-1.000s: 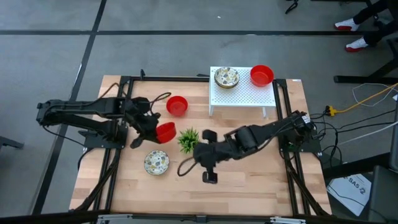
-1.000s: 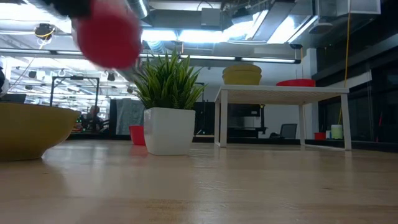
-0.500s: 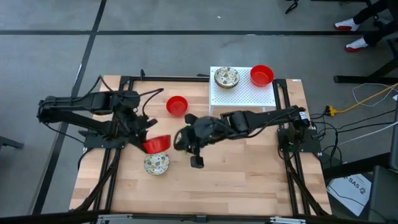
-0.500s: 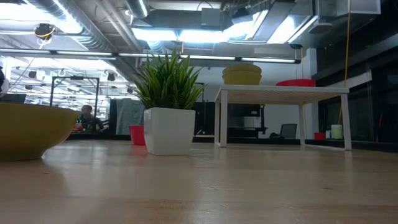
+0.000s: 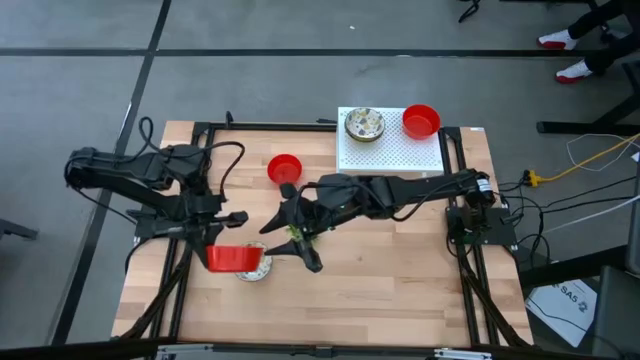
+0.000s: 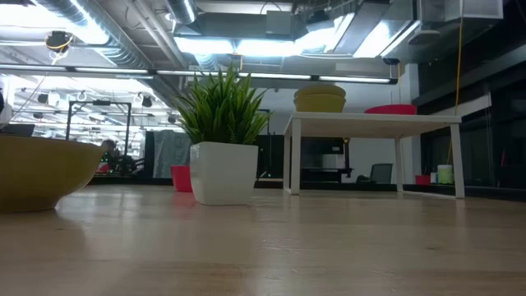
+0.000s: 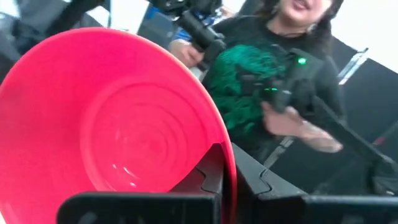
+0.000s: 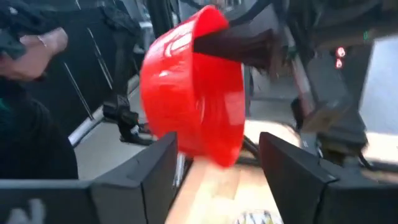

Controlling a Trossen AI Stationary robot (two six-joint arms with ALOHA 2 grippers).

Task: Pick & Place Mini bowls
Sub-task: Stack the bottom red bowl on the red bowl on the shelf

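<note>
While my left pincer (image 5: 222, 240) grips a red mini bowl (image 5: 230, 258) by its rim above the speckled bowl (image 5: 257, 268), my right pincer (image 5: 300, 230), fingers spread wide, reaches toward it: mid-carry. Next comes a handover, likely to my right pincer.

Landmark: the potted plant (image 6: 220, 136), mid-table.
Raised stand (image 5: 392, 155): behind the plant, toward the right; carries three mini bowls, two stacked speckled bowls (image 5: 364, 124) to the left and another bowl (image 5: 421, 121) to the right.
Bowl on the table (image 5: 285, 168): just behind the plant, slightly left.
Held bowl (image 5: 230, 258): left and in front of the plant, in the left gripper (image 5: 213, 250), over a speckled bowl on the table (image 5: 256, 270).
Right gripper (image 5: 298, 226): spread, directly above the plant.
</note>
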